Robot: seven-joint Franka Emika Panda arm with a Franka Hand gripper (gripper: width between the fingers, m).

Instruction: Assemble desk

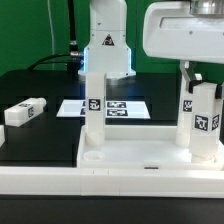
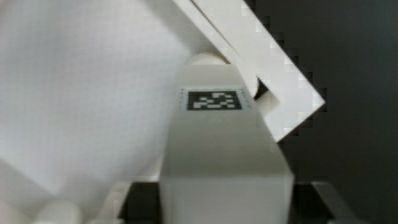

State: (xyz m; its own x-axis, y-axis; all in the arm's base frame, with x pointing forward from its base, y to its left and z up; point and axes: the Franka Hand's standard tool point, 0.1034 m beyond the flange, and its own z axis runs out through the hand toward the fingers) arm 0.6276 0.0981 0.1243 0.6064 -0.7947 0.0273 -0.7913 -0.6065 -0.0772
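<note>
This was a robotics lab: a green backdrop [image 1: 30, 30] hung behind a black bench [image 1: 40, 135], a white robot arm [image 1: 105, 45] stood on it, and the marker board [image 1: 120, 106] and a leg [image 1: 205, 125] bore printed square tags.

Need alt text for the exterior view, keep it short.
The gripper holds a white tagged leg upright at the end of the white tabletop on the exterior view's right. A second leg stands upright on the tabletop toward the left. A third leg lies loose on the black table, and the marker board lies behind.
</note>
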